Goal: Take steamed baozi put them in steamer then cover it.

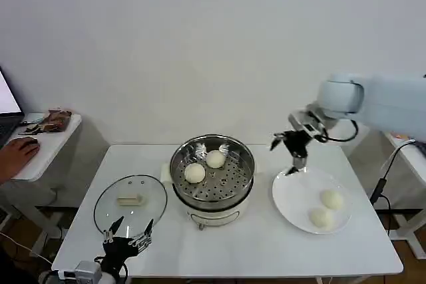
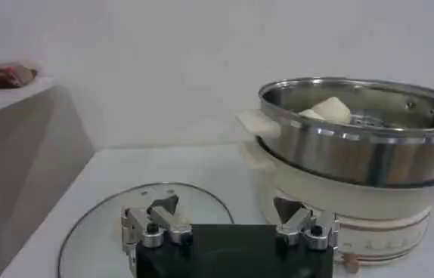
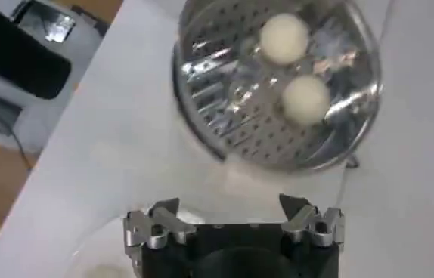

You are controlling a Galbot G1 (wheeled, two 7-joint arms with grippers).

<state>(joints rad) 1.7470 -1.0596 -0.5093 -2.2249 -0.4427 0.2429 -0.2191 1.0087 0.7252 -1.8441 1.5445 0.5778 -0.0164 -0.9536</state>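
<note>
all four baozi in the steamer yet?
No. In the head view two baozi sit in the steamer, and the other two lie on the white plate.

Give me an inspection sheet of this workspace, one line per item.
Surface: white table.
Job's things: two baozi in the open steamer, two on the plate; cover flat on the table at the left.
Clutter: nothing seen on the table.
Grippers: left gripper open, by the cover's near edge; right gripper open, above the plate's far rim.
Cables: black cable at right.
Surroundings: white wall, side table.
</note>
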